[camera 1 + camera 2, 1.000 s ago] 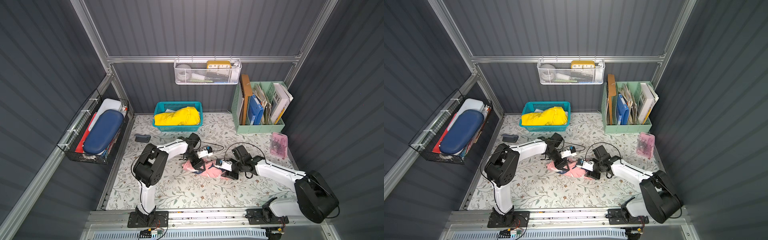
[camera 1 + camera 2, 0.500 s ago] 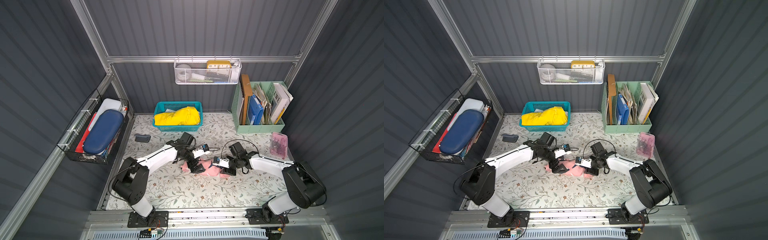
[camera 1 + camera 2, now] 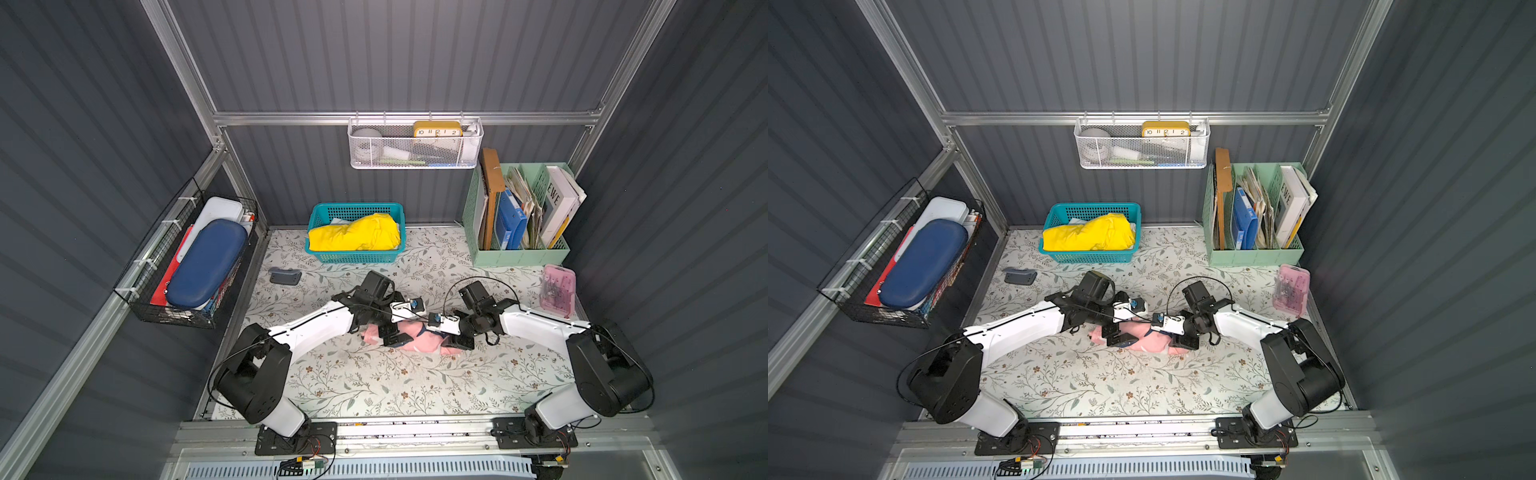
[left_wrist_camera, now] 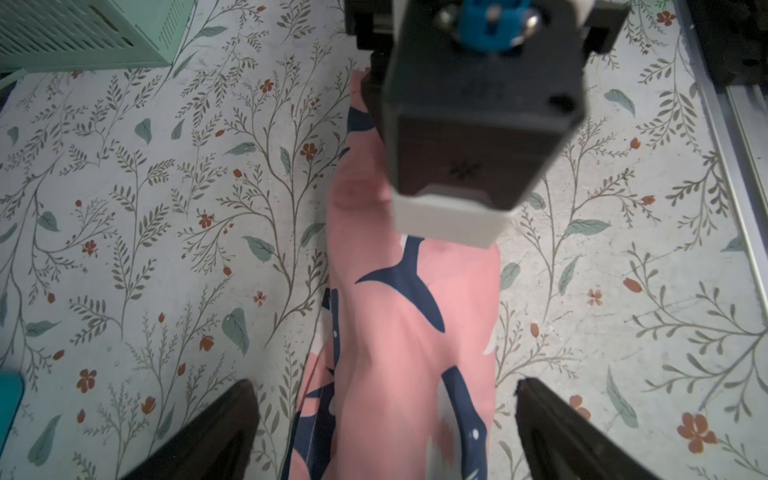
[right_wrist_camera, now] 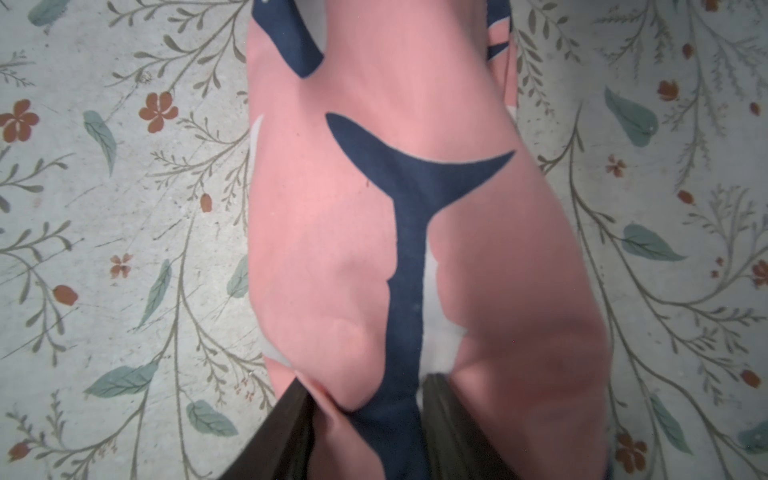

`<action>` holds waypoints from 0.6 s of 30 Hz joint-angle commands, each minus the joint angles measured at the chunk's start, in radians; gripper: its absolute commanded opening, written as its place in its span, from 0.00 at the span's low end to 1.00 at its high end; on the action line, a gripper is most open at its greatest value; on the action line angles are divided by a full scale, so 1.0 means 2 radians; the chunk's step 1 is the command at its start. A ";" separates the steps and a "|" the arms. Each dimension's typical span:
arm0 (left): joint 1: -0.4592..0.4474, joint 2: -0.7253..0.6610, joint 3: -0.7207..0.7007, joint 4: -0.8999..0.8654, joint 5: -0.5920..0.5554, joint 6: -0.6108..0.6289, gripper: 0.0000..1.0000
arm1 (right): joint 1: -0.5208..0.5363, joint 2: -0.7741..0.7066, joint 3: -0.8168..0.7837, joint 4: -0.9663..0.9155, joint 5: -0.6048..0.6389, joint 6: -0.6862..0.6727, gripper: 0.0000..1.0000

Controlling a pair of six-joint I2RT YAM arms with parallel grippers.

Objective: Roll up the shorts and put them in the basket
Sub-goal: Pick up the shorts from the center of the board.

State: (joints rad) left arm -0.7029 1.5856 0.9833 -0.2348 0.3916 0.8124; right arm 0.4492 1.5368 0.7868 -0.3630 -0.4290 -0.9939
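One shorts [image 3: 419, 343] roll, two hands: left hand [image 4: 384, 409] spread, right hand [image 5: 365, 411] pinching.

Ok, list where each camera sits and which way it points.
Both top views: high over the front rail, looking down at the floral table; left arm and right arm whole.
Left wrist: on the left arm, looking along the shorts; left gripper open astride them, right arm's wrist beyond.
Right wrist: on the right arm, close over the shorts; right gripper pinching fabric.
Shared: all four show the shorts.

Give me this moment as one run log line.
shorts: narrow bundle on table | left gripper: jaws open, astride shorts | right gripper: jaws pinching shorts
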 commanded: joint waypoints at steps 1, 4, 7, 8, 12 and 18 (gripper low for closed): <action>-0.011 0.014 -0.009 0.028 -0.005 0.020 1.00 | -0.005 0.006 0.010 -0.025 -0.012 -0.010 0.47; -0.015 0.031 -0.007 0.033 -0.006 0.021 1.00 | -0.006 0.006 0.012 -0.029 -0.013 -0.012 0.47; -0.017 0.047 -0.006 0.043 -0.014 0.023 1.00 | -0.006 0.008 0.012 -0.032 -0.014 -0.013 0.47; -0.017 0.051 -0.006 0.047 -0.016 0.023 1.00 | -0.007 0.008 0.012 -0.032 -0.014 -0.013 0.47; -0.018 0.072 -0.003 0.055 -0.023 0.027 1.00 | -0.007 0.007 0.013 -0.033 -0.014 -0.014 0.47; -0.018 0.088 0.003 0.041 -0.025 0.027 1.00 | -0.010 0.000 0.010 -0.031 -0.015 -0.013 0.47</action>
State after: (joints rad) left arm -0.7334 1.7260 0.9848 -0.1017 0.3897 0.8520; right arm 0.4240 1.5471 0.7956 -0.4210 -0.4004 -1.0065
